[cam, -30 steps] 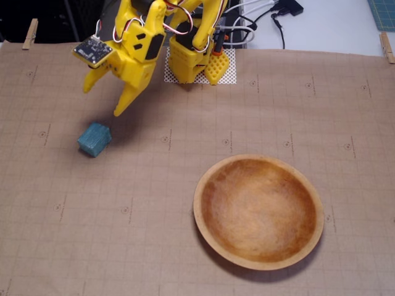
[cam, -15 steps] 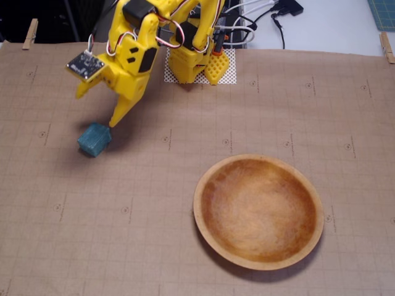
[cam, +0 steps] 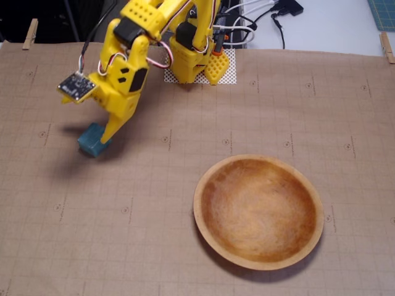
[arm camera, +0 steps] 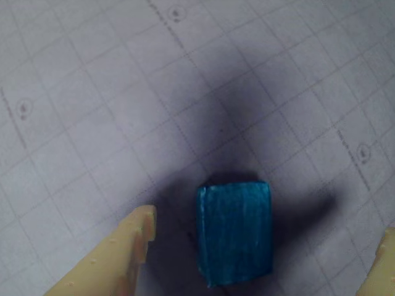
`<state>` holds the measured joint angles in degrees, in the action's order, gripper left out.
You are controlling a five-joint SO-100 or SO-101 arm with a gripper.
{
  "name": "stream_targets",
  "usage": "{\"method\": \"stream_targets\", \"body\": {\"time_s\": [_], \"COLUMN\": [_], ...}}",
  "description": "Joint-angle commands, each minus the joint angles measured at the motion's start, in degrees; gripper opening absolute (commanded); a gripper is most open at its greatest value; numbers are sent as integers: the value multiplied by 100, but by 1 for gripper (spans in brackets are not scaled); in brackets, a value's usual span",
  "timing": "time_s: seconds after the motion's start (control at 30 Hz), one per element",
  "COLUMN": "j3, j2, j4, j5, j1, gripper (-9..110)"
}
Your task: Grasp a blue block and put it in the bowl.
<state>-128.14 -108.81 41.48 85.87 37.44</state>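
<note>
Underneath everything lies a tan sheet of gridded paper [cam: 259, 111] that covers the table, pinned at its far corners by wooden clothespins [cam: 29, 33]. Next in size, the wide, shallow, round wooden bowl [cam: 258, 212], orange-brown inside with a paler rim, sits empty toward the right and near side of the fixed view, well apart from the arm. Then comes the yellow plastic arm [cam: 133, 58]: its base [cam: 196, 58] stands on a white perforated mat [cam: 229, 71] at the far edge, and from there the arm leans out to its right and bends steeply down, with a small circuit board [cam: 77, 87] jutting from its right flank. At its end, the yellow two-finger gripper [cam: 99, 137] points at the paper with its jaws spread wide, still above the block. Smallest, the little teal-blue foam-like cuboid block [arm camera: 235, 239] lies flat on the paper at the left of the fixed view; in the wrist view it sits between the two pale yellow fingers [arm camera: 117, 259], clear gaps on both sides, nearer the left finger and touching neither.
</note>
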Motion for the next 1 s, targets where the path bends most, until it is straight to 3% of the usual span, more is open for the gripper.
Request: {"method": "stream_targets", "body": {"time_s": [0.0, 0.97], "j3": [457, 817], "j2": [123, 1916], "j4": [-97, -422], "j5": [35, -26], "j1": [-53, 35], "gripper": [46, 46]}}
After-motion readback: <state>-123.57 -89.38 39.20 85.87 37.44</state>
